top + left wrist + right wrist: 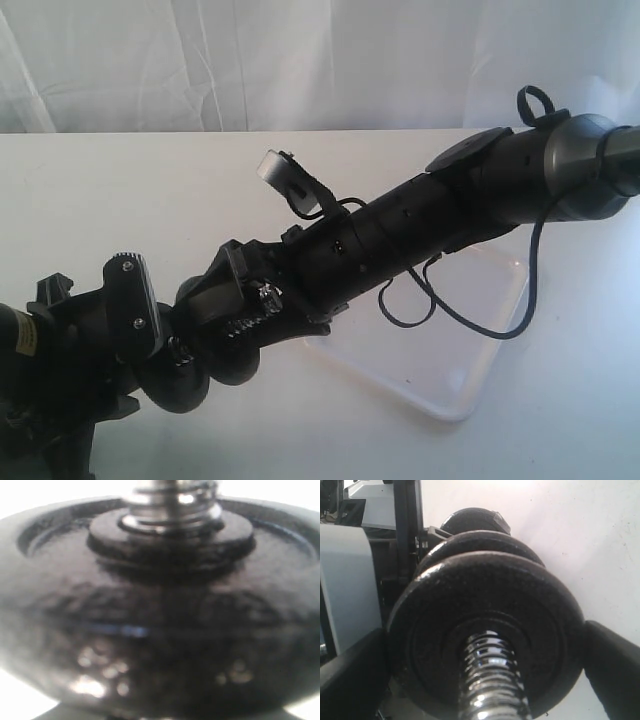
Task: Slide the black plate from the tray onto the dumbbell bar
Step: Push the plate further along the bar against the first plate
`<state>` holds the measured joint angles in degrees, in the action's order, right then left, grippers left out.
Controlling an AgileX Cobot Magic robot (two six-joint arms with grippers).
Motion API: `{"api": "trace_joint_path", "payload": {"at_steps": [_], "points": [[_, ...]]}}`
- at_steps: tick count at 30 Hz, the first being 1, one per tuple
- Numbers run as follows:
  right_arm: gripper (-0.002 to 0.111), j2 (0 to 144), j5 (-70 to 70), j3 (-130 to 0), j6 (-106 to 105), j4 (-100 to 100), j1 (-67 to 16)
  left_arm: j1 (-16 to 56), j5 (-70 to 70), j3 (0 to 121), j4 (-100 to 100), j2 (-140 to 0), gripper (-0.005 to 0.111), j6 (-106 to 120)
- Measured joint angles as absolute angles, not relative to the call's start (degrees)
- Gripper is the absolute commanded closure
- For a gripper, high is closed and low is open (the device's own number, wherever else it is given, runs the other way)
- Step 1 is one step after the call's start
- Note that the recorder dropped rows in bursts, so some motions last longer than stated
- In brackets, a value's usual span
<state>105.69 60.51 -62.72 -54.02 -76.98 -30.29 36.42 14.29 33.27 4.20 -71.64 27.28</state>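
Observation:
The black plate sits threaded on the dumbbell bar, whose shiny screw thread pokes out through its centre hole. My right gripper is open around the plate's rim, one finger on each side. A second black plate sits further along the bar. In the exterior view both plates hang between the arms, with the bar's thread showing by the right gripper. The left gripper is just beyond them with its jaws hidden. A black plate and the bar fill the left wrist view.
The white tray lies on the white table to the right, partly under the right arm, with nothing visible in it. A loose black cable hangs from that arm over the tray. A pale curtain backs the table.

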Motion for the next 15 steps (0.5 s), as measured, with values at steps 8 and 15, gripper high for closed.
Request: {"api": "trace_joint_path", "payload": {"at_steps": [8, 15], "points": [[0.010, 105.7, 62.4, -62.7, -54.3, -75.5, -30.4, 36.4, 14.1, 33.3, 4.2, -71.6, 0.107, 27.1], [0.010, 105.7, 68.7, -62.3, -54.3, -74.7, -31.4, 35.8, 12.2, 33.3, 4.5, -71.7, 0.107, 25.5]]}}
